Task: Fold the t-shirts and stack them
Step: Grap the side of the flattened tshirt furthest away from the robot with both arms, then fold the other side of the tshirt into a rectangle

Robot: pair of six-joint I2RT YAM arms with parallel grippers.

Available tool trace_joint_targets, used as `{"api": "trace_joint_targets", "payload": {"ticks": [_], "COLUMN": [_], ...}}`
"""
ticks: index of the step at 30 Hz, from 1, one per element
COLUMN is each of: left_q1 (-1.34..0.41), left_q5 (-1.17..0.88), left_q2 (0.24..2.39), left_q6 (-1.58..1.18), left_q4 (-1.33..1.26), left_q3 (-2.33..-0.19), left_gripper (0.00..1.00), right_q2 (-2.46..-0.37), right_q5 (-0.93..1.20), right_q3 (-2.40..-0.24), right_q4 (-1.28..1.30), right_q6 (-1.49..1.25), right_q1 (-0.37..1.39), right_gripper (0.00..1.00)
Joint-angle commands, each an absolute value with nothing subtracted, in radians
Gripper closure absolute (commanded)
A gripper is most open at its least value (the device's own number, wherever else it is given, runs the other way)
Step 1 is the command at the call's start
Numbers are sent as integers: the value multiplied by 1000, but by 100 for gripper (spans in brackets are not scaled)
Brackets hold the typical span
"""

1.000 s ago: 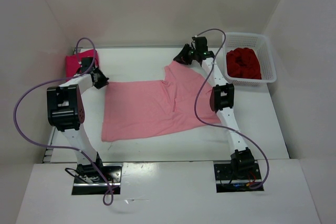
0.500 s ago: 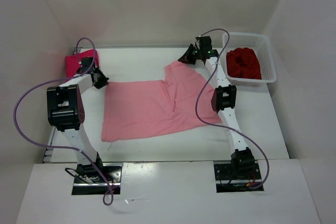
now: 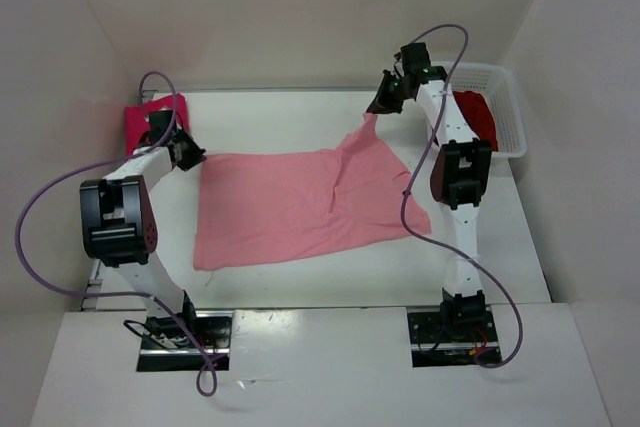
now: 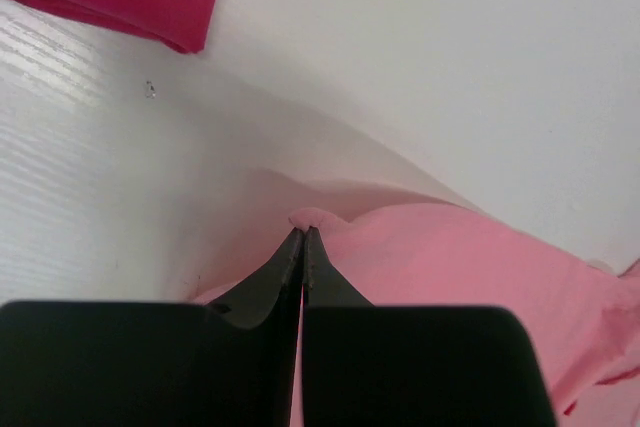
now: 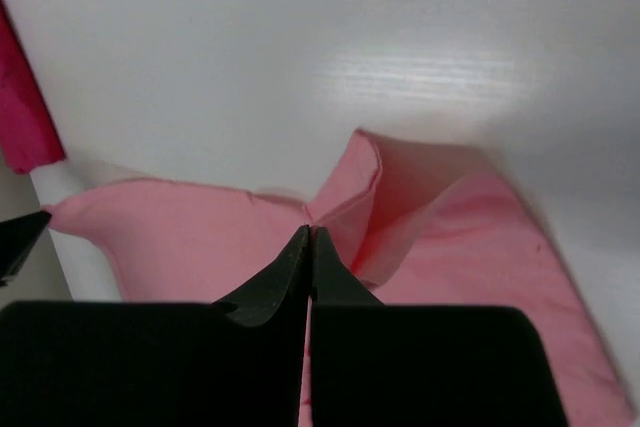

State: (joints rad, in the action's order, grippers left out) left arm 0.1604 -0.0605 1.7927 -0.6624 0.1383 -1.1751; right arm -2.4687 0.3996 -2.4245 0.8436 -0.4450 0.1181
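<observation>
Salmon-pink short-sleeved cloth t-shirt [image 3: 290,209] spread on the white table [image 3: 262,119], far-left corner pinched in the left gripper [image 3: 191,155], far-right corner pinched and lifted by the right gripper [image 3: 378,108]: judged the flattening step before the first fold; next, pull both corners apart evenly, then lower flat.

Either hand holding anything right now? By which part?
Both hold the salmon pink t-shirt: left hand pinches its far-left corner, right hand pinches a fold at its far-right corner.

We see a white mesh basket [image 3: 506,127] at the far right corner of the white worktop [image 3: 280,117]. Plain white walls [image 3: 300,17] enclose it.
</observation>
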Motion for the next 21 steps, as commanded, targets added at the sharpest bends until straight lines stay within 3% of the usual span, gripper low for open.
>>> {"api": "trace_joint_targets", "payload": {"ticks": [1, 13, 21], "left_q1": [161, 182, 248], "left_q5": [-92, -121, -217], "left_q2": [1691, 1355, 1266], "left_q6": [-673, -673, -698], "left_q4": [130, 224, 278], "left_q3": [-1144, -913, -772], "left_gripper": [100, 100, 100], "right_q2": [-2266, -1677, -1459], "right_q5": [341, 226, 140], "right_q3": [-2249, -1467, -1154], "right_q4": [779, 652, 719], "right_q6": [-408, -449, -459], "right_q1": [120, 100, 65], "right_gripper": [100, 100, 100]}}
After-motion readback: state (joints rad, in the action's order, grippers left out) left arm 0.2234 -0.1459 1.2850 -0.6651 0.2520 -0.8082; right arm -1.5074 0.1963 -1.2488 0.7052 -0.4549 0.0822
